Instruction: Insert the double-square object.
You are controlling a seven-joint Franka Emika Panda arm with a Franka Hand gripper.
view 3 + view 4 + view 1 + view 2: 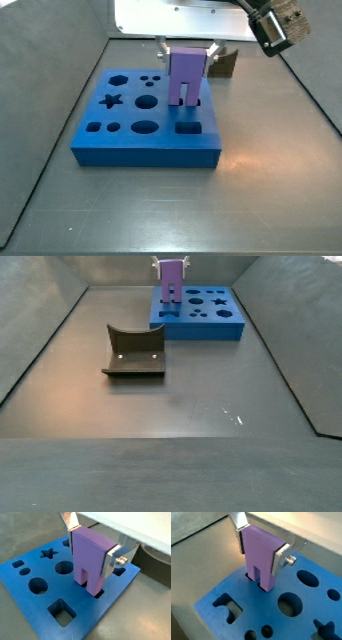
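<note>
Two square prongs at the foot of the light purple double-square object (pixel 91 558) have almost reached their paired holes in the blue board (pixel 40 609), but in both wrist views the tips are still just above the holes, slightly off them. The block stands upright at one edge of the board, all of its height above the surface, as a side view (pixel 187 72) confirms. The gripper (pixel 92 543) is directly over the board, its silver fingers (pixel 111 561) clamped flat on two opposite faces of the block's upper part. My judgement is that alignment is not done and the insertion has not begun; what remains is to line the block up over its holes, press it straight down until it seats, then let go and lift away. The dark grey curved block (pixel 134 352) lies well apart on the floor, clear of the work.
</note>
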